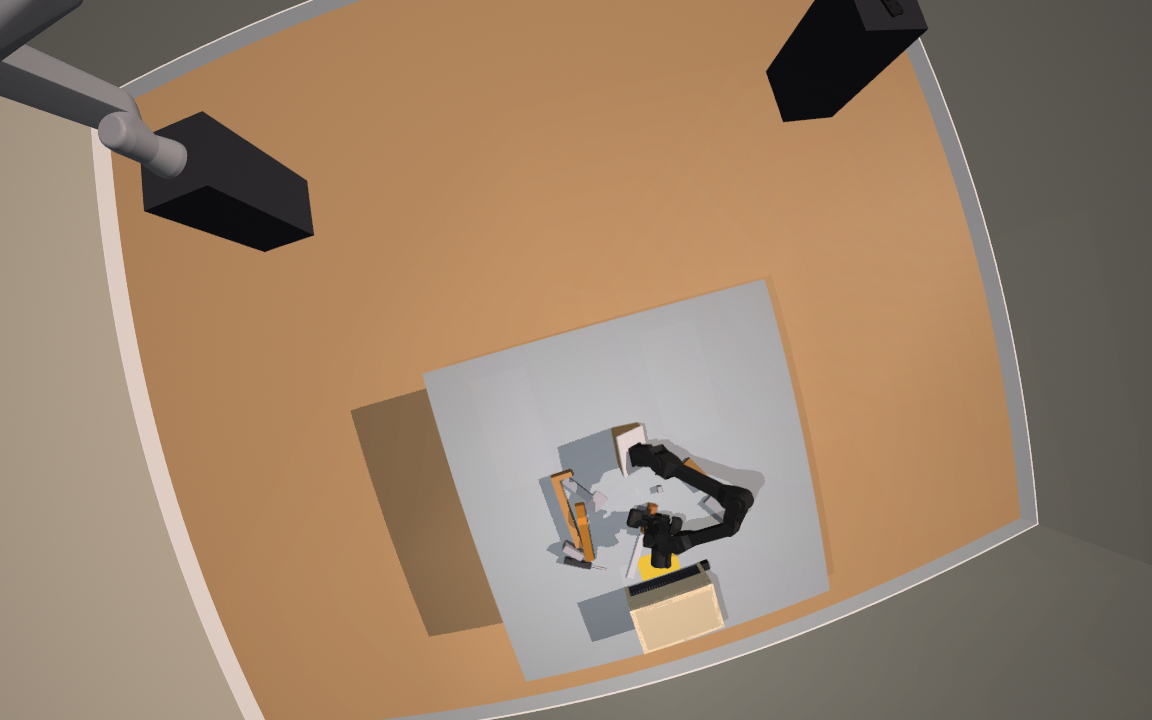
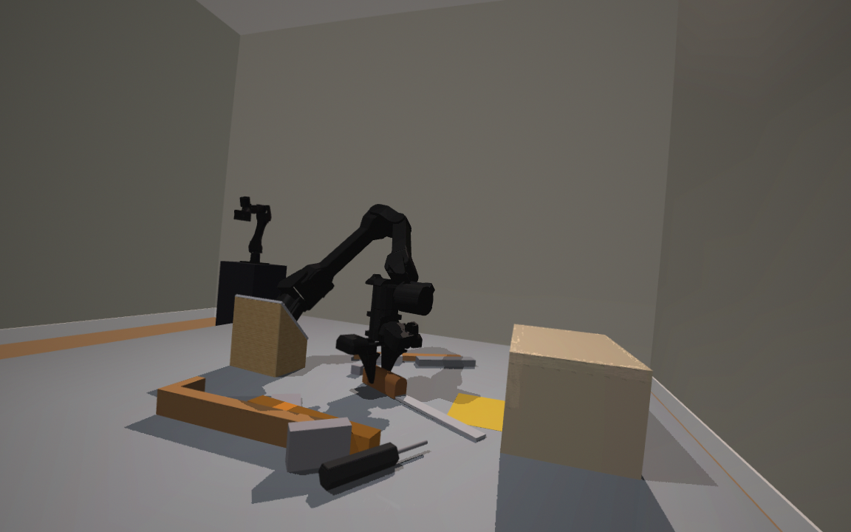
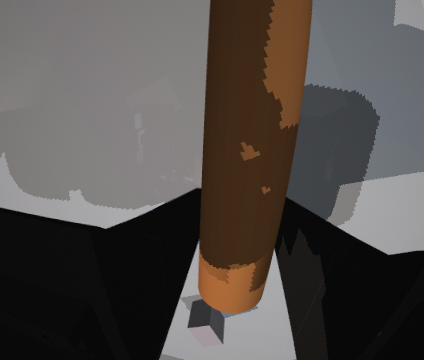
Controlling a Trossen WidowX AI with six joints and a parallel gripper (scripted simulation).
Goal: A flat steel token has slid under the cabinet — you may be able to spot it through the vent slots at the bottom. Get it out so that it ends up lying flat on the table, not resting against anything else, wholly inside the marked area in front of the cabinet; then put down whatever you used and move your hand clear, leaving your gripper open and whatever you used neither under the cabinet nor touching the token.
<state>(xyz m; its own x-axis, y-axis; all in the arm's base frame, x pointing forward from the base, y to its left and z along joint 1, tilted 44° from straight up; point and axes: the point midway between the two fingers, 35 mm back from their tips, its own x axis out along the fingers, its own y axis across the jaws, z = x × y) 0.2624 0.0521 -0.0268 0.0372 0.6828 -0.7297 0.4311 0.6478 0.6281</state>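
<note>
My gripper [image 2: 379, 375] [image 3: 239, 201] points down and is shut on the orange-brown handle [image 2: 394, 385] [image 3: 244, 125] of a tool. The tool's long flat grey blade [image 2: 445, 417] [image 1: 633, 553] reaches toward the cabinet [image 2: 574, 403] [image 1: 678, 619], beside the yellow marked area [image 2: 475, 411] [image 1: 647, 570]. The blade is low over the table; I cannot tell if its end touches. The cabinet's dark vent slots [image 1: 669, 580] face the marked area. The arm and cabinet hide part of that area. I see no token in any view.
An orange angled frame [image 2: 217, 417] [image 1: 561, 501], a grey block [image 2: 318, 444] and a black-handled tool [image 2: 359, 465] [image 1: 577, 564] lie to one side. A wooden box [image 2: 256, 340] with a slanted top stands near the arm's base. A small grey block [image 3: 207, 320] [image 1: 657, 488] lies behind the handle.
</note>
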